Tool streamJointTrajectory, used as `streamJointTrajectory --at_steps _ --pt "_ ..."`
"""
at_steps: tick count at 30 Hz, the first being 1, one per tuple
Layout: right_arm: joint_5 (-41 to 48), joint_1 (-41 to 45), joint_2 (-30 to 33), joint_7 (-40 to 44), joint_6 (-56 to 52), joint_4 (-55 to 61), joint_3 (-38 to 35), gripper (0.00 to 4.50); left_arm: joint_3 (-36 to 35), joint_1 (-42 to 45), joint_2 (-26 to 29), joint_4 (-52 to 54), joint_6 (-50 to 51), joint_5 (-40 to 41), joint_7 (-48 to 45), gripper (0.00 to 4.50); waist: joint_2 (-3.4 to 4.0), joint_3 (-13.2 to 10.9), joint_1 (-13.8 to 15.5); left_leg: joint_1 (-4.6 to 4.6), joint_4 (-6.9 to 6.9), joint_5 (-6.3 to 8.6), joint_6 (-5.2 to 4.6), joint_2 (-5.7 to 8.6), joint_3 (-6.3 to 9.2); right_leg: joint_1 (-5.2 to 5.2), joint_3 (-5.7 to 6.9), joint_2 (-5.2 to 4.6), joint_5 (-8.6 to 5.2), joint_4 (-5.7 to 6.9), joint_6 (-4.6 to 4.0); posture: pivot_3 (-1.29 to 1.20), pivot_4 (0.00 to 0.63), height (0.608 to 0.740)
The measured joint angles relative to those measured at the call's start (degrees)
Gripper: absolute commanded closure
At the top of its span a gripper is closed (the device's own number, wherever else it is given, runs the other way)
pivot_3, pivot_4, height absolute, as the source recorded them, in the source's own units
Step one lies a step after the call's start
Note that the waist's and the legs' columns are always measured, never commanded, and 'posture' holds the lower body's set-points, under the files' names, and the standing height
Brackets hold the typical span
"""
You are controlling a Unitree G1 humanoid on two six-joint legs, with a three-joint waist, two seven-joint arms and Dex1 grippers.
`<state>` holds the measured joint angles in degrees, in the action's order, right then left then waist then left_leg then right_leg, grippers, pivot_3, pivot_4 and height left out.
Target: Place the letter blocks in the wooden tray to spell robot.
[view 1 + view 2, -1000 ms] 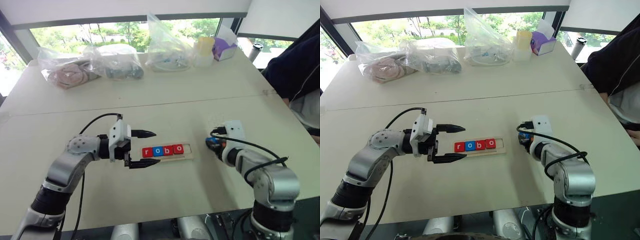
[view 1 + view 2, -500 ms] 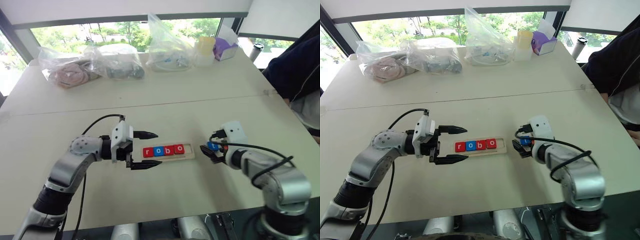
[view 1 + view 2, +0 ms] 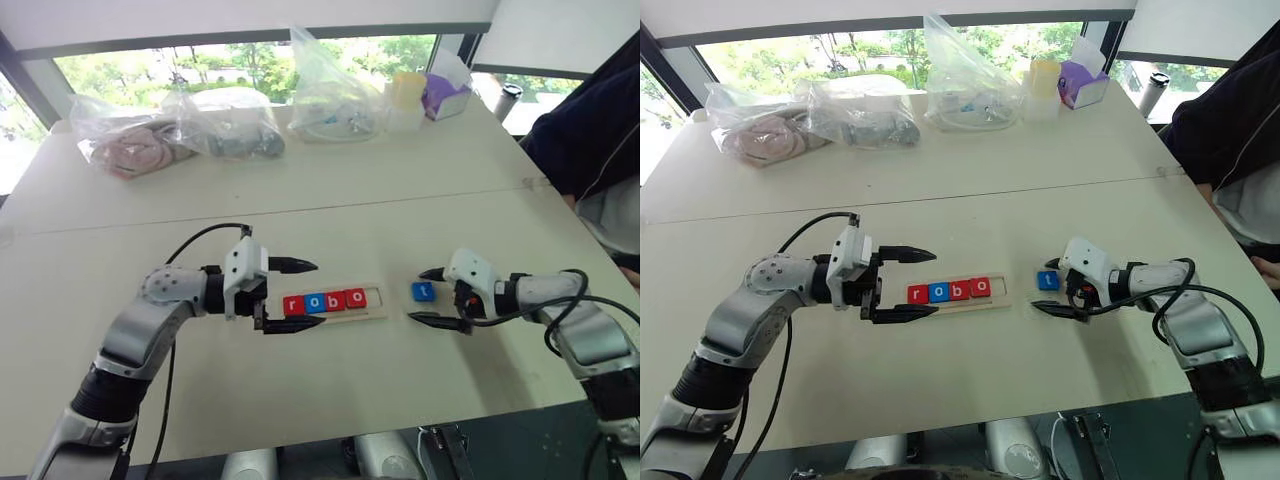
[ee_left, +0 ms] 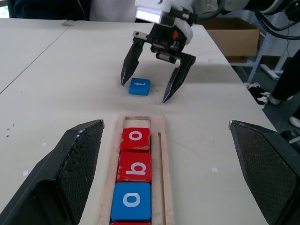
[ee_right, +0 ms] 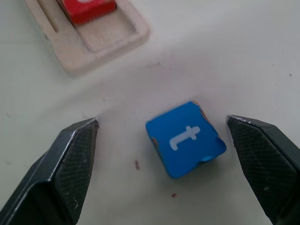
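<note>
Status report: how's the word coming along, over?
Both grippers open, left, right. Tray reads r-o-b-o; t block on table between right fingers. Nothing blocking.

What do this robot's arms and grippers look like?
Both arms are silver-grey metal with black joint sections and loose black cables. The left gripper and right gripper each have a white housing and two black, pointed fingers with cross-hatched inner pads.

Plastic bags (image 3: 215, 125) line the table's (image 3: 330, 190) far edge — a dark cup (image 3: 509, 100) too.
</note>
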<state>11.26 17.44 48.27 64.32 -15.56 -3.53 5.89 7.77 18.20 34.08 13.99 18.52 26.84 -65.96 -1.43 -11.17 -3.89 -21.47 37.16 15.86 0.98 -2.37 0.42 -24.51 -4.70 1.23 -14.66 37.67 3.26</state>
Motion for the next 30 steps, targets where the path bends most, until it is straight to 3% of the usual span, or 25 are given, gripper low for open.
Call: streamJointTrajectory --at_steps 3,4,6,11,12,22,26,30 --pt "-0.41 1.69 -0.05 1.97 3.13 -3.67 0.63 0.03 -0.08 -0.26 0.07 0.20 0.01 0.02 0.15 0.00 0.00 0.00 0.04 0.01 0.02 0.00 0.00 0.00 0.00 0.03 0.00 -0.01 0.01 0.00 -0.02 0.00 0.150 0.740" --pt "-0.49 2.08 -0.06 2.56 4.17 -4.72 0.75 0.27 -0.11 -0.51 0.12 0.43 0.02 0.03 0.18 0.00 0.00 0.00 0.06 0.02 0.03 0.00 0.00 0.00 0.00 0.04 0.00 -0.01 0.03 0.00 -0.04 0.00 0.150 0.740" --pt "-0.65 2.63 -0.06 3.63 5.64 -6.19 0.93 0.89 -0.14 -0.93 0.25 0.98 0.11 0.08 0.22 0.00 -0.01 0.01 0.20 0.01 0.06 0.00 0.00 0.00 0.01 0.06 0.00 -0.02 0.04 0.00 -0.07 0.00 0.150 0.740" --pt "-1.18 3.17 -0.06 4.72 7.28 -7.20 1.35 3.16 -0.29 -1.98 1.86 2.25 0.87 0.75 -0.10 0.00 -0.01 0.01 0.24 0.04 0.13 0.00 0.01 0.01 0.00 0.09 0.00 -0.03 0.03 0.01 -0.06 0.00 0.150 0.740" --pt "-1.27 3.34 -0.05 4.73 7.29 -7.42 1.35 3.28 -0.35 -2.22 2.44 2.40 0.87 0.92 -0.43 0.00 0.00 0.01 0.23 0.05 0.13 0.00 0.01 0.01 0.00 0.10 -0.01 -0.03 0.03 0.02 -0.06 0.00 0.150 0.740" --pt "-0.89 5.45 -0.06 5.23 1.81 -0.84 1.57 3.28 -0.50 -1.31 3.39 1.93 0.85 1.21 -1.56 0.00 0.02 0.00 0.15 0.04 0.11 0.00 0.01 0.00 0.01 0.07 0.00 -0.02 0.07 0.08 -0.08 0.00 0.150 0.740" --pt "-0.43 6.87 -1.43 6.99 -0.91 6.15 4.64 3.28 -0.47 -0.47 2.69 1.85 0.76 1.20 -1.55 0.00 0.02 0.00 0.14 0.04 0.07 0.00 0.01 -0.02 0.09 0.05 0.07 0.00 0.05 0.10 -0.04 0.00 0.150 0.740" --pt "-1.73 7.83 -2.60 7.24 -0.35 5.09 7.47 3.28 -0.46 -0.46 2.58 1.80 0.77 1.19 -1.53 0.00 0.02 0.00 0.26 0.02 0.11 0.00 0.01 0.00 0.06 0.05 0.06 -0.02 0.06 0.10 -0.07 0.00 0.150 0.740"
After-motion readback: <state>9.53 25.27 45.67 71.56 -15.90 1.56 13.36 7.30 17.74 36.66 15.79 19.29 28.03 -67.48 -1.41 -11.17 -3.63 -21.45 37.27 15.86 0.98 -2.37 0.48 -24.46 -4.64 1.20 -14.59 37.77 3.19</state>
